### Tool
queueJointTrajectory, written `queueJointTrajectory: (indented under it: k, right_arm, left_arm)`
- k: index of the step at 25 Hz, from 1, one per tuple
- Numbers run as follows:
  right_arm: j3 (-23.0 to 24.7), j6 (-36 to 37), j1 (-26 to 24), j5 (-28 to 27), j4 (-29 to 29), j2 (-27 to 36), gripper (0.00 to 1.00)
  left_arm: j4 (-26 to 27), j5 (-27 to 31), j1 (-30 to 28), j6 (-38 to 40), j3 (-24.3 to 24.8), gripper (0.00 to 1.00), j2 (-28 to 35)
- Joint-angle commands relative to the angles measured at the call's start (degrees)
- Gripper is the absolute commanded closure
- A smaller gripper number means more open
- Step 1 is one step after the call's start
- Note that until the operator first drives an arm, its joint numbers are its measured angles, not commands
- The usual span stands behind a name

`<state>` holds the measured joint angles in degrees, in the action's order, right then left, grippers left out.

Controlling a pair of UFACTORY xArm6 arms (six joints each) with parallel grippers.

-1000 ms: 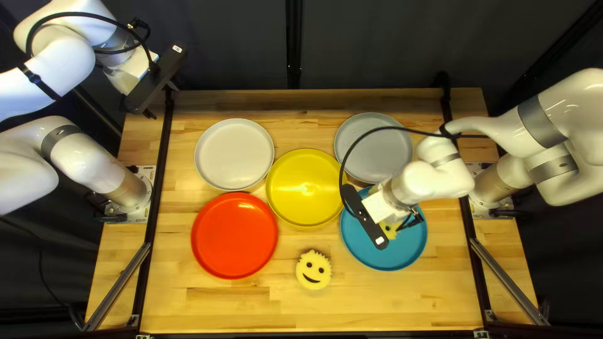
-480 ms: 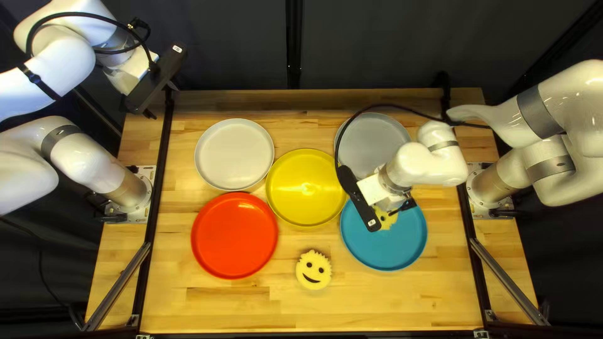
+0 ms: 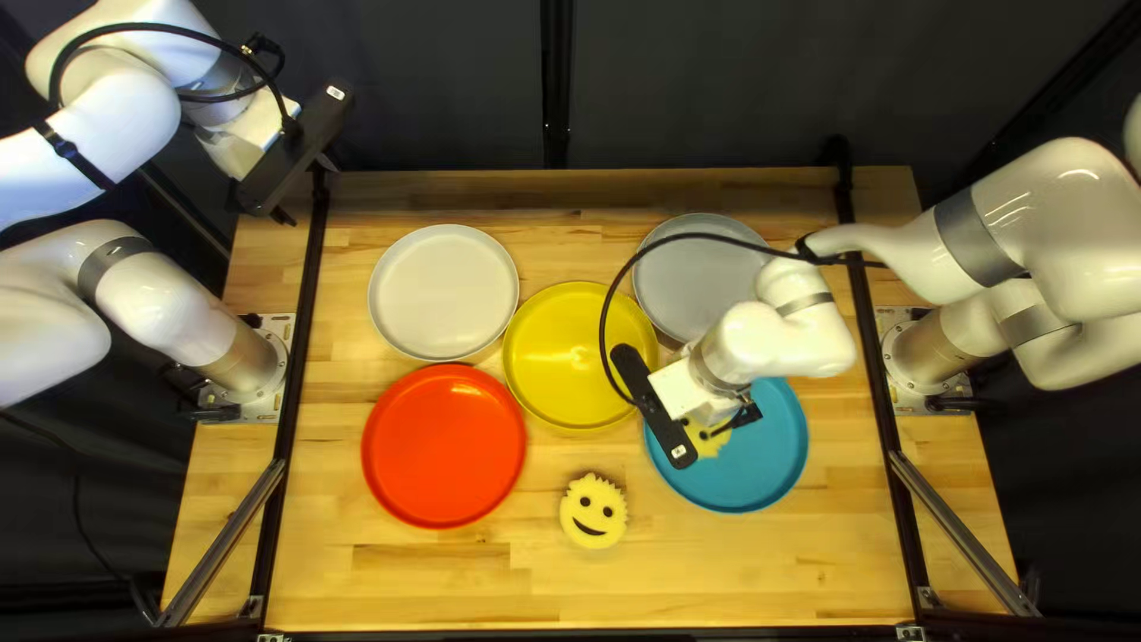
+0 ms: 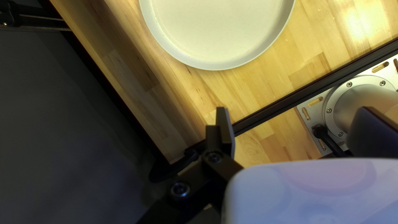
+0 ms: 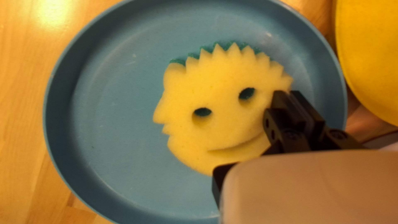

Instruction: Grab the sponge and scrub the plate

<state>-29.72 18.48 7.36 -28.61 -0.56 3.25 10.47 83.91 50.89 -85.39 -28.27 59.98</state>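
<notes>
In the top left view a yellow sponge (image 3: 711, 442) with a green underside lies over the left part of the blue plate (image 3: 761, 458), partly covered by my right gripper (image 3: 653, 407). From the right wrist, my right gripper (image 5: 292, 97) pinches the edge of the sponge (image 5: 219, 124) near the smile, over the blue plate (image 5: 107, 124); contact with the plate's floor cannot be told. My left gripper (image 3: 307, 190) hangs at the table's far left corner; from its own wrist, the left gripper (image 4: 292, 110) has its fingers apart and nothing between them.
A second smiling sponge (image 3: 593, 511) lies on the table near the front. Around stand a yellow plate (image 3: 571, 357), a red plate (image 3: 443, 446), a white plate (image 3: 443, 291) and a grey plate (image 3: 701, 285). The right arm's black cable arches over the yellow and grey plates.
My right gripper and the sponge first shifted toward the table's far edge, then back toward the near edge and left, over the blue plate. My left arm is unmoved.
</notes>
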Motion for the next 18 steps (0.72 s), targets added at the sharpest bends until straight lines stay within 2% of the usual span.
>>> queueJointTrajectory:
  k: [1,5,13,18]
  right_arm:
    - [3.12,1.14,-1.85,-0.63,-1.37,3.70,1.00]
    - [3.59,-1.35,-0.21,-0.60,-0.91,4.24,1.00]
    - [-0.47,-10.13,7.91,-0.91,2.99,0.77,1.00]
    - [-1.56,-11.64,9.99,-0.04,3.59,-0.68,1.00]
  left_arm:
    - [0.00,0.00,0.00,0.00,0.00,0.00,0.00]
    - [0.00,0.00,0.00,0.00,0.00,0.00,0.00]
    - [0.00,0.00,0.00,0.00,0.00,0.00,0.00]
    - [0.00,0.00,0.00,0.00,0.00,0.00,0.00]
